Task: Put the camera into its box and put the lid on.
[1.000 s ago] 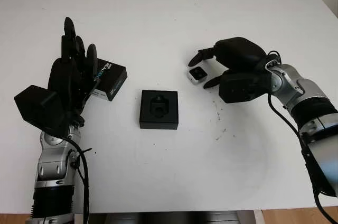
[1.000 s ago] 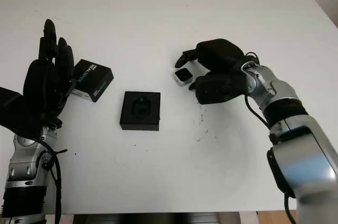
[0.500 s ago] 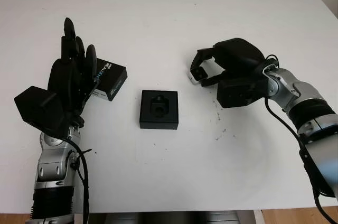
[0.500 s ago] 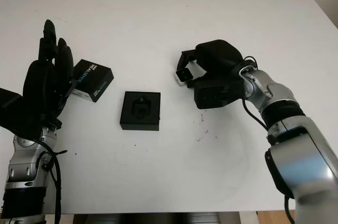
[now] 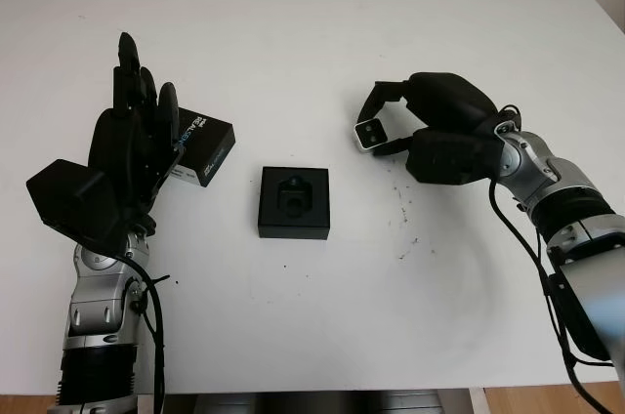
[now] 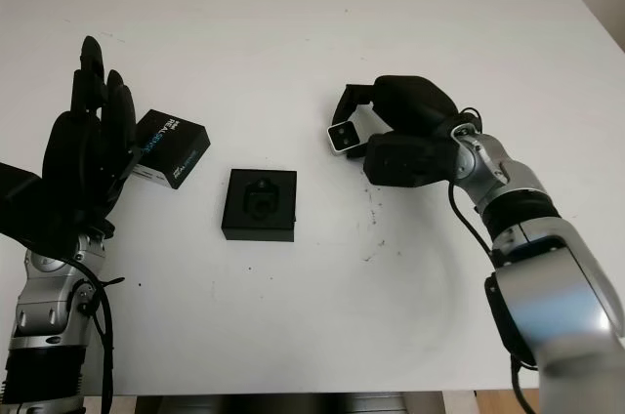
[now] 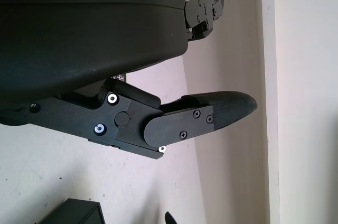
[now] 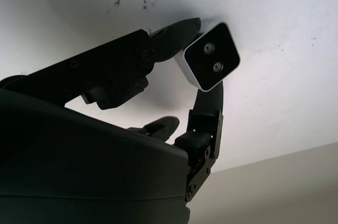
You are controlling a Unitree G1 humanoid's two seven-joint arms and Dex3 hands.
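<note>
Right hand (image 5: 391, 126) curled in pinch grasp, raised; left hand (image 5: 132, 155) open, upright.

Open desk between my right robot hand and the box

My right robot hand (image 5: 405, 131), fingers closed round the camera (image 5: 369, 135), sits right of the box (image 5: 294, 202), and the bare desk (image 5: 371, 268) between them has nothing standing on it. The box's recess faces up with nothing over it. On the far side, the lid (image 5: 200, 147) lies just left of the box, and my open left robot hand (image 5: 132, 155) stands upright against the lid, crowding any approach from that side.
</note>
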